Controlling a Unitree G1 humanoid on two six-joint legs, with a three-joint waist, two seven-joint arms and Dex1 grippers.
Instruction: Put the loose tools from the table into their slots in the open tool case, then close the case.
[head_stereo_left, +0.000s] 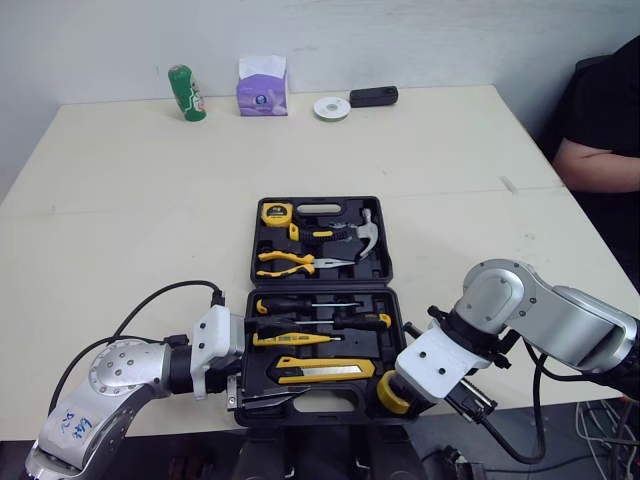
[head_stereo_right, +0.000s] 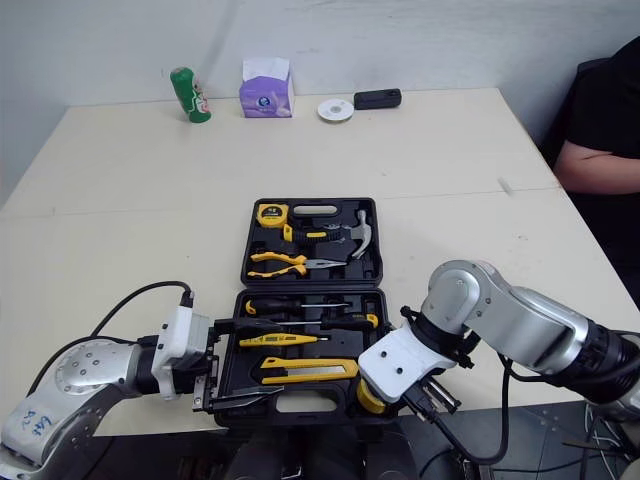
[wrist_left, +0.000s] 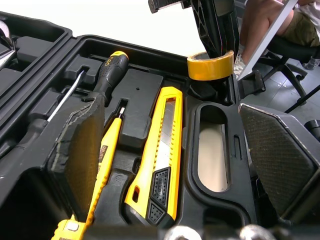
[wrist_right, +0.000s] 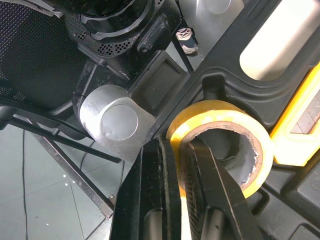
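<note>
Table (head_stereo_left: 120, 200): open case (head_stereo_left: 383, 245) lying toward 6 o'clock edge. Left gripper (wrist_left: 170, 115) at case's 7 o'clock corner, jaws spread wide, gripping nothing. Right gripper (wrist_right: 181, 155) at 5 o'clock corner, jaws pinched across wall of tape (wrist_right: 220, 112), roll at corner recess.

Pale worktop (head_stereo_left: 130, 200): open tool case (head_stereo_left: 320, 286) at the near edge; along the far edge, green can (head_stereo_left: 187, 93), purple tissue box (head_stereo_left: 262, 88), white disc (head_stereo_left: 331, 108), perhaps tape, black device (head_stereo_left: 373, 96).

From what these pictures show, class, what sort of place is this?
Probably an office or lab workroom: a plain pale table against a bare wall, an office chair beside it, and a person seated at the table's edge.
</note>
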